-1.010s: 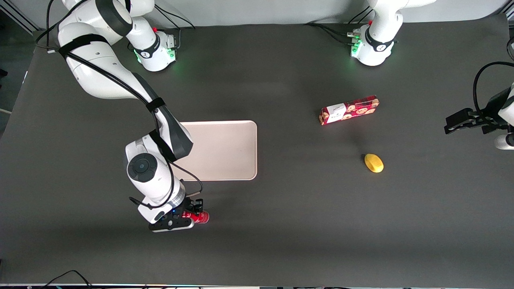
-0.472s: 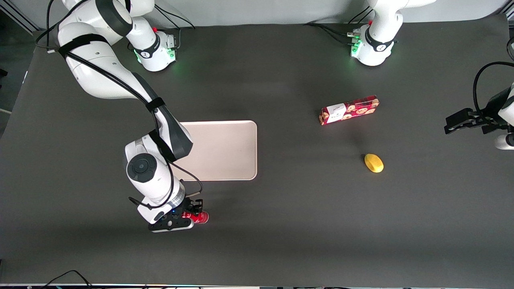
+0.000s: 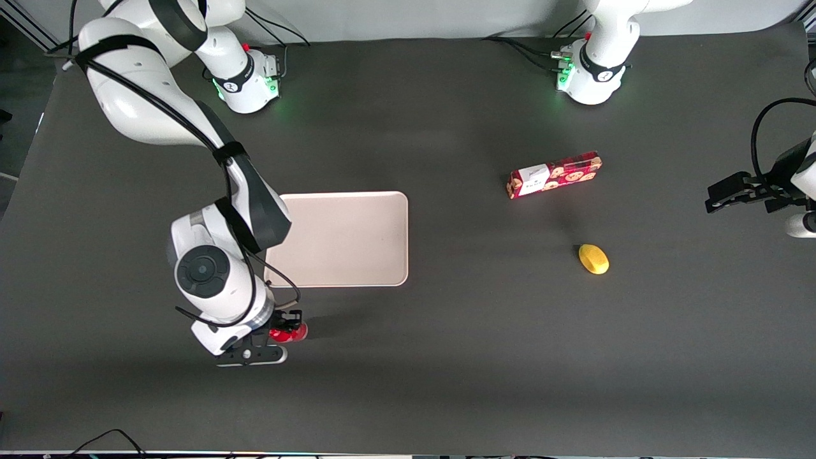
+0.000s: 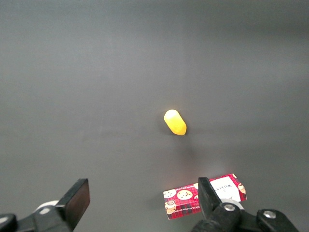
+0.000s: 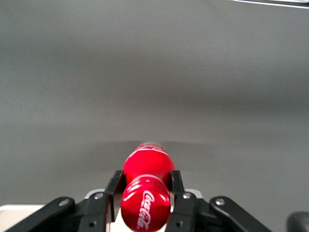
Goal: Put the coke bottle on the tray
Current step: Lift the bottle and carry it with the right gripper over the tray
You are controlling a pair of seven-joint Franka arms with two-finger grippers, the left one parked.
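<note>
While one claw grips one coke bottle, one tray nearby, farther from camera.

The white jointed right arm reaches down toward the front of the table, elbow bent, wrist turned downward. Its black two-finger gripper is clamped on a small red coke bottle, one black finger pressed on each side.

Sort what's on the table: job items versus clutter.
Job: coke bottle, clamped in the gripper above the table, nearer the front camera than the tray.

Clutter: red cookie box and yellow lemon, both toward the parked arm's end.
</note>
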